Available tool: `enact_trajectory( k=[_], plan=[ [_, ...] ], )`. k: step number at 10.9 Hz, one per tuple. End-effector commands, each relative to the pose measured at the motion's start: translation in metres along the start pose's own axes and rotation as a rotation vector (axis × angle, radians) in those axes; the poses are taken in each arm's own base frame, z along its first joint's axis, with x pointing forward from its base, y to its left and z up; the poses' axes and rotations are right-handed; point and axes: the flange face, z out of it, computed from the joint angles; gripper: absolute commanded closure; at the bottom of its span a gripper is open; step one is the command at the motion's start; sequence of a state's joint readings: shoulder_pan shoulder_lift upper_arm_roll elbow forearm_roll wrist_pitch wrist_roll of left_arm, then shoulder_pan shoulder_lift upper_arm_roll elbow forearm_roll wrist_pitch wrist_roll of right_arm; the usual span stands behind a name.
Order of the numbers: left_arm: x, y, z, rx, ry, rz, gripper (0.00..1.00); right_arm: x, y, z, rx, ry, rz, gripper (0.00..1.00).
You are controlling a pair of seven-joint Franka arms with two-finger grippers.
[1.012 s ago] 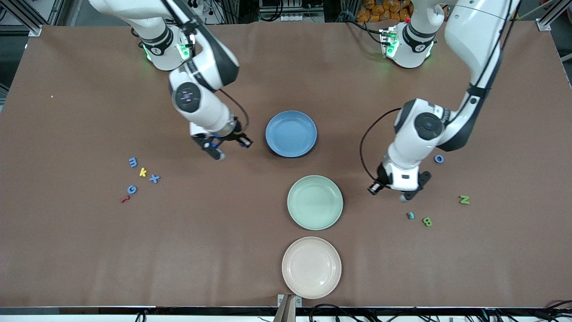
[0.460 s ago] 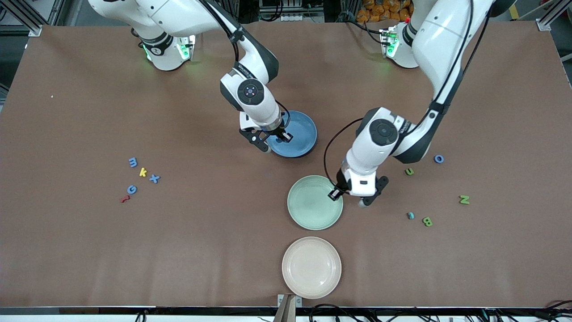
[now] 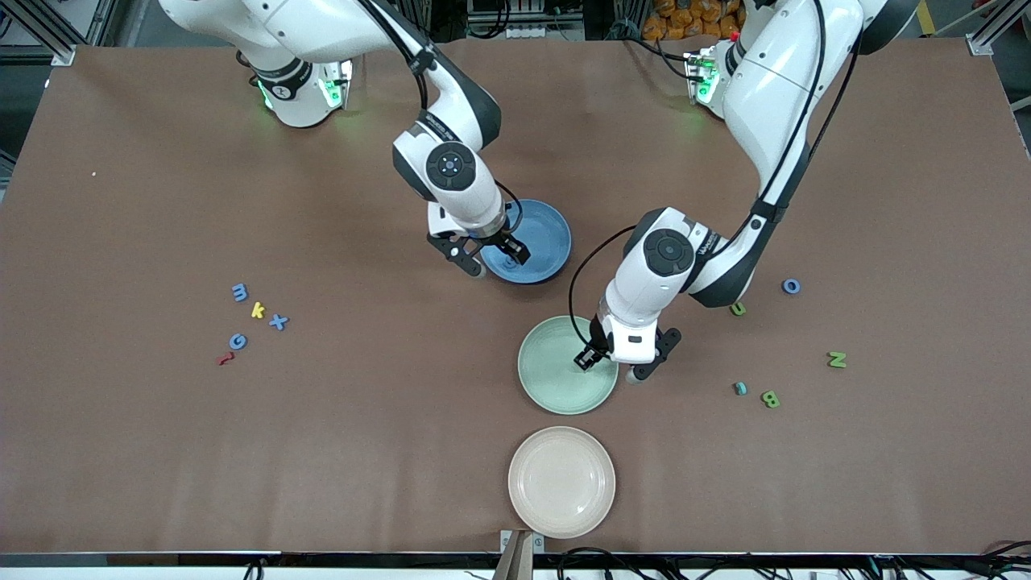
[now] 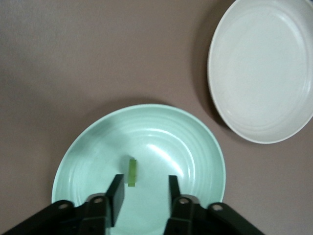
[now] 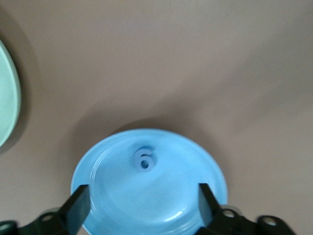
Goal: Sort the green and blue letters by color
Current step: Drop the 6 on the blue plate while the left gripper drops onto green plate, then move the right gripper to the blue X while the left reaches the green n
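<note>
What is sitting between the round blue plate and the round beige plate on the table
The round pale-green plate lies between the blue plate and the beige plate, as the front view shows. The left gripper is over the green plate.

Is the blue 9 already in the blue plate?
Yes. The blue 9 lies inside the blue plate, free between the open right gripper fingers.

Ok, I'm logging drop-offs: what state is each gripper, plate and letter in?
Right gripper: open, over blue plate.
9: flat in blue plate.
Left gripper: open, over green plate.
Green letter: on edge between the fingers, ungripped.
m, G, x, o, u, N, B: on table, unsorted.
</note>
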State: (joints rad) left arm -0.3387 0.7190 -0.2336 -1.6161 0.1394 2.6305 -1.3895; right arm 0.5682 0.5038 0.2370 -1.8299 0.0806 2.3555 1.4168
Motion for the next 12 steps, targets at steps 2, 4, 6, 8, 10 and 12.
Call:
enact_trajectory(
  k=[2, 4, 6, 8, 10, 12],
  plan=[
    [0.014, -0.005, -0.005, 0.022, 0.045, 0.027, 0.0, 0.101, 0.042, -0.096, -0.059, 0.017, -0.118, 0.0],
    [0.02, -0.029, -0.008, 0.083, 0.044, 0.033, 0.0, 0.164, 0.075, -0.133, -0.072, 0.012, -0.167, 0.0],
    [0.043, -0.072, -0.021, 0.183, 0.056, 0.105, 0.0, 0.219, 0.117, -0.152, -0.07, 0.011, -0.266, 0.0],
    [0.053, -0.115, -0.032, 0.243, 0.045, 0.178, 0.0, 0.26, 0.16, -0.163, -0.067, 0.016, -0.366, 0.0],
    [0.057, -0.156, -0.034, 0.309, 0.042, 0.238, 0.0, 0.296, 0.211, -0.166, -0.091, 0.039, -0.478, 0.0],
    [0.08, -0.2, -0.031, 0.353, 0.077, 0.302, 0.0, 0.312, 0.246, -0.142, -0.072, 0.081, -0.514, 0.0]
  ],
)
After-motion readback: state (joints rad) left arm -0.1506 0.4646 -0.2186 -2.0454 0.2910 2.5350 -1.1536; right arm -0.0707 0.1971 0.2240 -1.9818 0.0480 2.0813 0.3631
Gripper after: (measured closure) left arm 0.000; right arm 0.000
